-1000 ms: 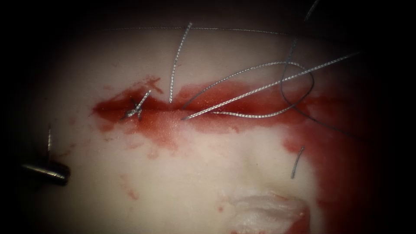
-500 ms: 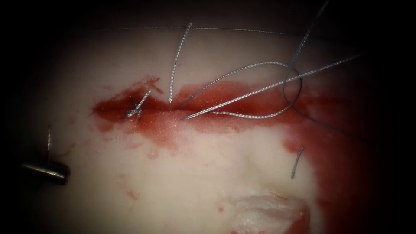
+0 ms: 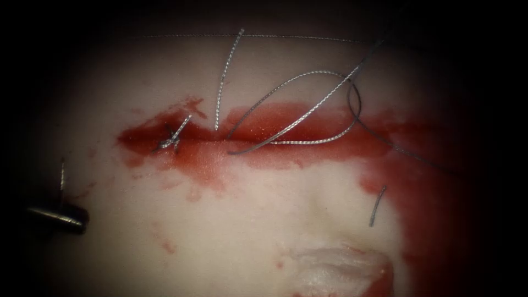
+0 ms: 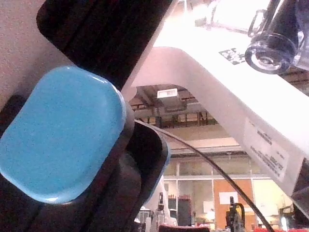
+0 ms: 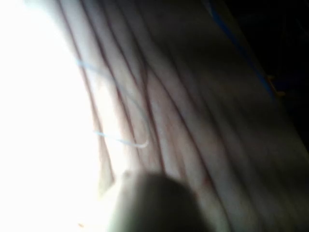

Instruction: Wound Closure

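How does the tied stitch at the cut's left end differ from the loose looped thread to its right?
The tied stitch is a small tight knot with short ends sitting on the cut; the looped thread is long and slack, sweeping in an open loop and running off toward the upper right. The stitch stays within the cut's left end; the thread crosses itself over the red fluid. Both are the same grey braided material.

There was one tissue with one cut across it. One knot sat on the cut. One long thread looped once over it. Three short cut ends of thread lay loose. One dark tool tip was visible at the tissue's left edge.
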`<state>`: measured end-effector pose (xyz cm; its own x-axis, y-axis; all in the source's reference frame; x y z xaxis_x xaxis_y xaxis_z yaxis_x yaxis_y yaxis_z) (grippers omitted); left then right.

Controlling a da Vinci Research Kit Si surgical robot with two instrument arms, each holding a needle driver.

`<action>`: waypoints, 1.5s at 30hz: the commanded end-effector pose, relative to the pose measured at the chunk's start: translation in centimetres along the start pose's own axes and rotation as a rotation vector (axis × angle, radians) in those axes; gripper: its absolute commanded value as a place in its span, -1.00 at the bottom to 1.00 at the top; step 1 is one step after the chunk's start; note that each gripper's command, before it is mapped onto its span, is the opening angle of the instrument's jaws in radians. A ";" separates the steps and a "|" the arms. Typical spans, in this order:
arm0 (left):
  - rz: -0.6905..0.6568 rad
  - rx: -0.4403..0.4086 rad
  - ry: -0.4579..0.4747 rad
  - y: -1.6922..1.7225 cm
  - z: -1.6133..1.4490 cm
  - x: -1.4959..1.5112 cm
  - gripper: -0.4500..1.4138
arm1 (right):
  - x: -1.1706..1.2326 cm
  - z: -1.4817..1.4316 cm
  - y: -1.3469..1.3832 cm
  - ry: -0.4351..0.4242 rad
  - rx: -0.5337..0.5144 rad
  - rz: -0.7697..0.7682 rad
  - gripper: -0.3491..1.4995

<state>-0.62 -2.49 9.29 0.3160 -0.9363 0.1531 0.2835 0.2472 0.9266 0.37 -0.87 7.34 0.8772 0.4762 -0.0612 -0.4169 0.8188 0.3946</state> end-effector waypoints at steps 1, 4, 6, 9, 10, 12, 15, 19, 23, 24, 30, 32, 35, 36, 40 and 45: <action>0.006 0.000 -0.005 -0.01 0.02 -0.12 -1.00 | 0.28 -0.18 -0.12 0.021 0.016 -0.050 0.40; 0.006 0.000 -0.005 -0.01 0.01 -0.12 -1.00 | 0.59 -0.41 -0.35 0.115 -0.009 -0.095 0.45; 0.006 0.000 -0.005 -0.02 0.01 -0.12 -1.00 | 1.02 -0.62 -0.88 0.088 0.081 -0.109 0.51; 0.005 0.001 -0.005 -0.02 0.01 -0.12 -1.00 | 1.18 -0.65 -1.23 0.096 0.077 -0.219 0.47; 0.005 0.001 -0.005 -0.02 0.01 -0.12 -1.00 | 1.18 -0.65 -1.23 0.096 0.077 -0.219 0.47; 0.005 0.001 -0.005 -0.02 0.01 -0.12 -1.00 | 1.45 -0.57 -1.70 0.108 0.166 -0.238 -0.56; 0.005 0.001 -0.005 -0.02 0.01 -0.12 -1.00 | 1.59 -0.47 -1.87 0.103 0.231 -0.230 -0.60; 0.005 0.001 -0.005 -0.03 0.01 -0.12 -1.00 | 1.86 0.16 -2.24 0.096 0.286 -0.629 -0.51; 0.005 0.001 -0.005 -0.03 0.01 -0.12 -1.00 | 1.89 0.65 -2.36 0.086 0.262 -0.856 -0.18; 0.005 0.001 -0.005 -0.03 0.01 -0.12 -1.00 | 1.92 0.79 -2.38 0.100 0.266 -0.884 -0.09; 0.005 0.000 -0.006 -0.03 0.02 -0.12 -1.00 | 2.14 1.33 -2.39 0.266 0.315 -0.997 0.49; 0.006 -0.001 -0.007 -0.02 0.03 -0.11 -1.00 | 2.19 1.37 -2.41 0.269 0.314 -1.011 0.15; 0.007 -0.003 -0.003 -0.02 0.04 -0.10 -1.00 | 2.33 1.48 -2.48 0.248 0.297 -1.038 -0.29; 0.007 -0.003 -0.003 -0.02 0.04 -0.10 -1.00 | 2.33 1.48 -2.48 0.248 0.297 -1.038 -0.29; 0.007 -0.002 -0.002 -0.02 0.04 -0.11 -1.00 | 2.35 1.69 -2.58 0.168 0.278 -1.071 -0.27; 0.007 -0.002 -0.002 -0.02 0.04 -0.11 -1.00 | 2.29 1.88 -2.56 0.127 0.242 -1.067 -0.05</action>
<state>-0.64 -2.52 9.29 0.3183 -0.9354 0.1536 0.2856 0.2491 0.9254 3.81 -2.58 7.92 0.7259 -0.3937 -0.5640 0.6070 0.7523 0.2560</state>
